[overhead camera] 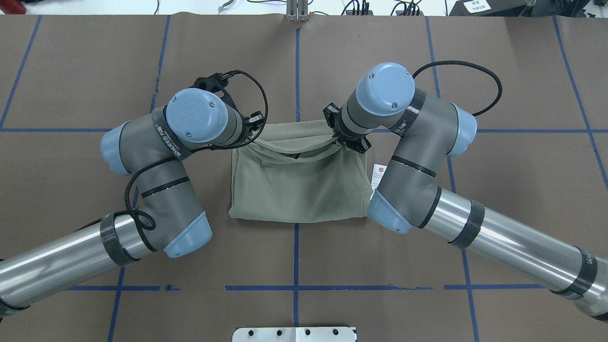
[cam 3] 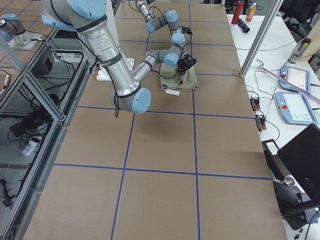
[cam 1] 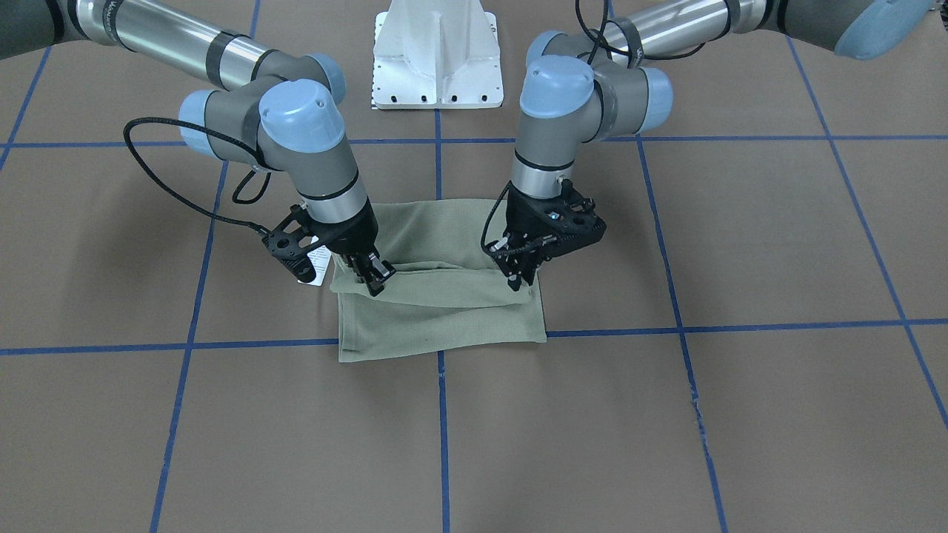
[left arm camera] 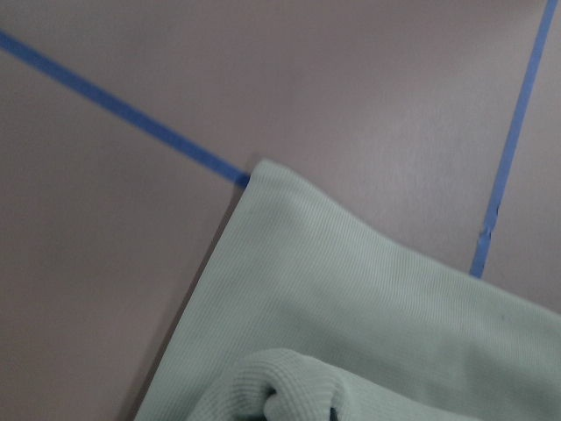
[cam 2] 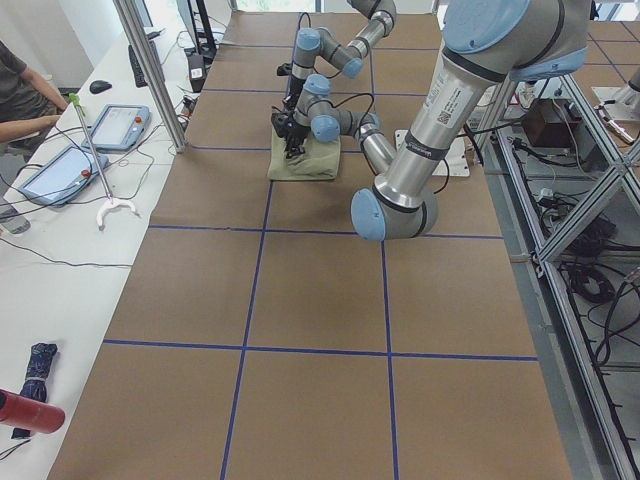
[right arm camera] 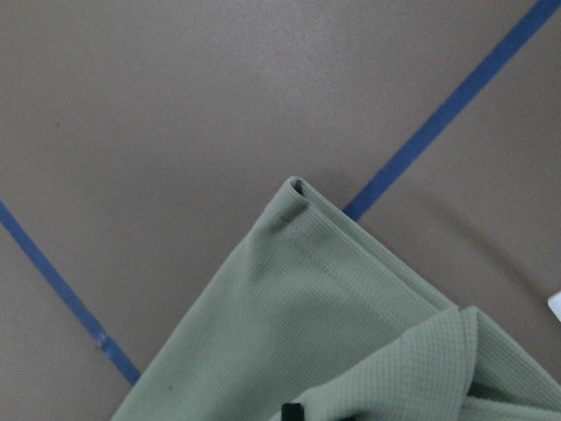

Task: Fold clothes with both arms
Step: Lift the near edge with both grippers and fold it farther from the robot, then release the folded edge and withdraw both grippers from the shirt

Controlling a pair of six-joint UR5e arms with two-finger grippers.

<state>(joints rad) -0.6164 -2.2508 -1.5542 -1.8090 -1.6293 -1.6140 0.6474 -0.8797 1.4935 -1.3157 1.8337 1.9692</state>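
Pinching fine-ribbed sage knit shirt [cam 1: 444, 318], folded rectangular.

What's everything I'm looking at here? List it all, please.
sage-green knit shirt: one, green, partly folded at the table's middle
white paper hang tag: one, white with red mark, at the shirt's robot-right side
brown paper-covered table: one, brown, gridded with blue tape
white metal base: one, white, table's robot-side edge
tablet consoles: two, grey-blue, side bench
person: one, at that bench
left tool: one, black, shut on shirt
right tool: one, black, shut on shirt
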